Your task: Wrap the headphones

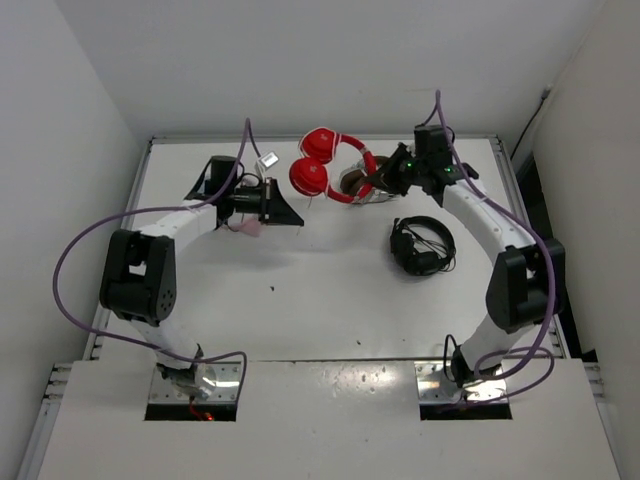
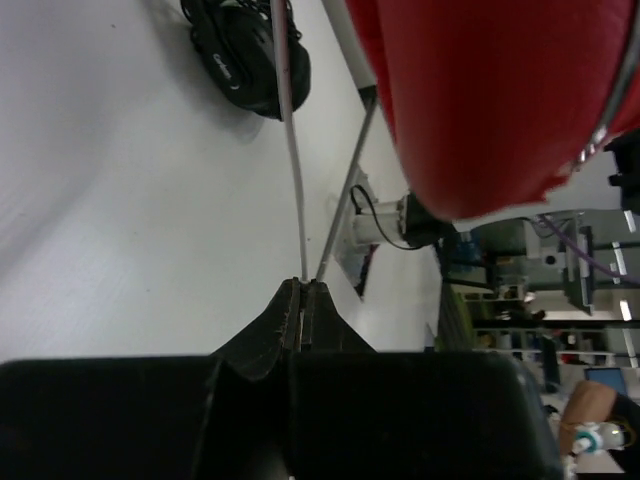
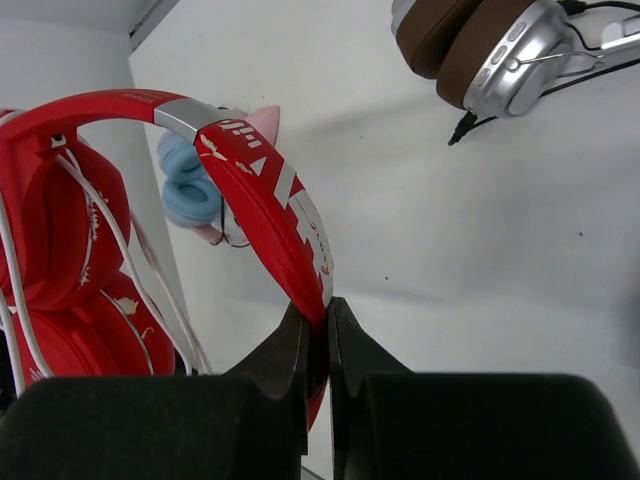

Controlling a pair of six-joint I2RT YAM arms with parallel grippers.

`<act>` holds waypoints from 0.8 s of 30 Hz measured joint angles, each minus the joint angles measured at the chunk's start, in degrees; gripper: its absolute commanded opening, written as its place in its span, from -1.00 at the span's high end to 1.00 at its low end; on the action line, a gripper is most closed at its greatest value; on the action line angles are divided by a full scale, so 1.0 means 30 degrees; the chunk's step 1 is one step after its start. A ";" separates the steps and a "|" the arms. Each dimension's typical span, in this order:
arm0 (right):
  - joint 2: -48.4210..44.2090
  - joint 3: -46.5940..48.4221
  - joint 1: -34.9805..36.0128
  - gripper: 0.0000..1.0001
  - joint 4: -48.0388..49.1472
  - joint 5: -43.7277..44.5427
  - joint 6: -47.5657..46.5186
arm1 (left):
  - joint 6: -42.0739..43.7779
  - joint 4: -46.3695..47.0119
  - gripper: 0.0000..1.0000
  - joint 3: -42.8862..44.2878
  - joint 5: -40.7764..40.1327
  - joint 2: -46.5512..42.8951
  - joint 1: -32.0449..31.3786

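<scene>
Black fingers of the right gripper (image 3: 318,315) are pressing together on the bright red over-ear headphones (image 3: 265,190), pinching the padded red headband edge-on well away from its silver slider section. Both round red ear cups are sitting at the left of the right wrist view, with loops of the thin white cable (image 3: 120,270) running across them.

From above, these headphones are sitting near the middle of the far edge of the white desk (image 1: 330,290), between the 2 arms. The left gripper (image 2: 302,285) is reaching in just beside the nearer ear cup, its jaws squeezing together on the cable, which is stretching away from the fingertips in a straight line.

Black headphones (image 1: 420,245) with a coiled black cable are lying toward the right edge of the desk. Brown-and-silver headphones (image 3: 480,50) are resting just beyond the right gripper. A small pale-blue and pink item (image 3: 195,190) is showing behind the headband; what it is, I cannot tell.
</scene>
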 measured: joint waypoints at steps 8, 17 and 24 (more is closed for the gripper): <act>0.1326 0.1049 0.1049 1.00 -0.0270 0.1668 -0.0495 | -0.6659 0.5559 1.00 -0.2397 0.0204 -0.0794 -0.0255; 0.1734 0.1100 0.1464 1.00 -0.0495 0.2448 -0.0954 | -0.7898 0.4736 1.00 -0.2426 -0.2055 -0.4284 -0.0255; 0.2922 0.2470 0.3424 1.00 -0.0423 0.3330 -0.1137 | -0.7373 0.1880 1.00 -0.2652 -0.3177 -0.4976 -0.0255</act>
